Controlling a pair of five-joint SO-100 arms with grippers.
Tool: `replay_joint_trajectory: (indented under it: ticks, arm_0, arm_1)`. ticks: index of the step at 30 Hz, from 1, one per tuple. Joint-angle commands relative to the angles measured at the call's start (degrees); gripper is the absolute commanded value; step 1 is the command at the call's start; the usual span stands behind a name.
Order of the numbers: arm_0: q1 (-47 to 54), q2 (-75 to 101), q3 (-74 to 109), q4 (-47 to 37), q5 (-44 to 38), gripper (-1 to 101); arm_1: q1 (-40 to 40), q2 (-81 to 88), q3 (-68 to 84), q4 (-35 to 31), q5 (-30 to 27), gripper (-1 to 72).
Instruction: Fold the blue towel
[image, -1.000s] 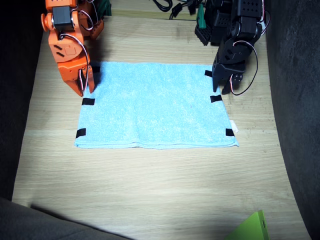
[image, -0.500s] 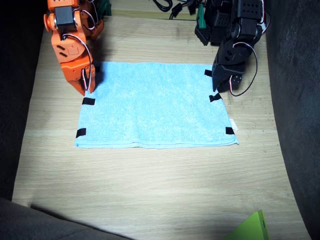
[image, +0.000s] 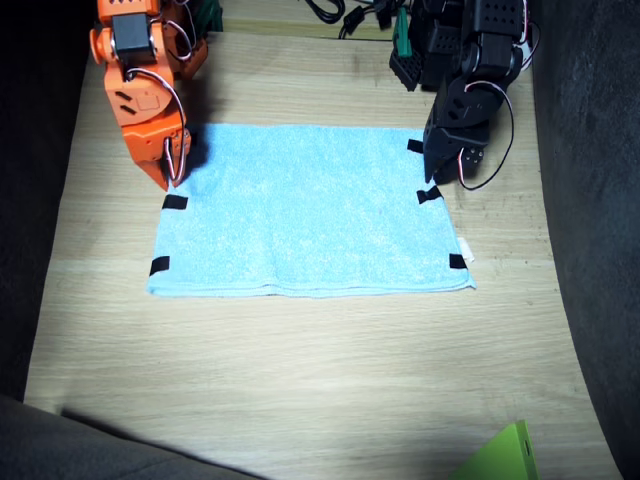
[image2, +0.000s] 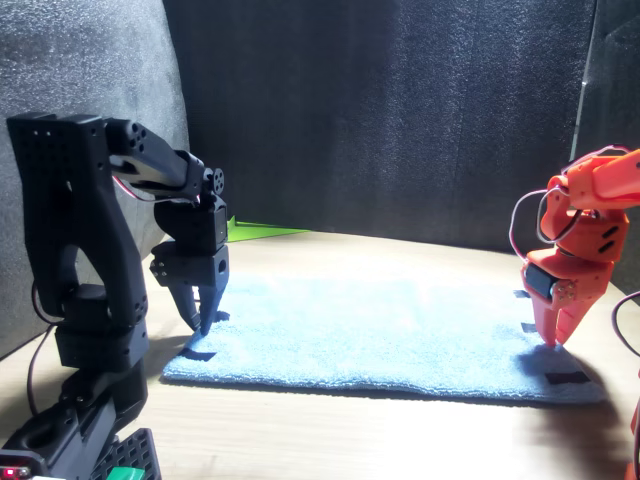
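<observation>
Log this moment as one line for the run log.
blue towel: flat on table, unfolded | left gripper: at towel's short edge, grip unclear | right gripper: at opposite short edge, grip unclear

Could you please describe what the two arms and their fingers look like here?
The right arm is bright orange with a black servo block near its top and thin red and white cables looping down its side; its fingers taper to orange points. The left arm is all black and blocky, with a similar looping cable and dark pointed fingers.
</observation>
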Motion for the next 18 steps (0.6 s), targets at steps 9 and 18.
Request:
replay_joint_trajectory:
  ticks: [9, 18]
  arm_0:
    - [-4.39, 6.15, -7.21, 6.86, -0.70, 0]
    - [-6.50, 5.54, -12.83, 10.81, -1.14, 0]
  arm_1:
    - [4.13, 6.77, -7.73, 8.88, -0.79, 0.0]
    - [9.40, 2.37, -17.67, 13.71, 0.88, 0.0]
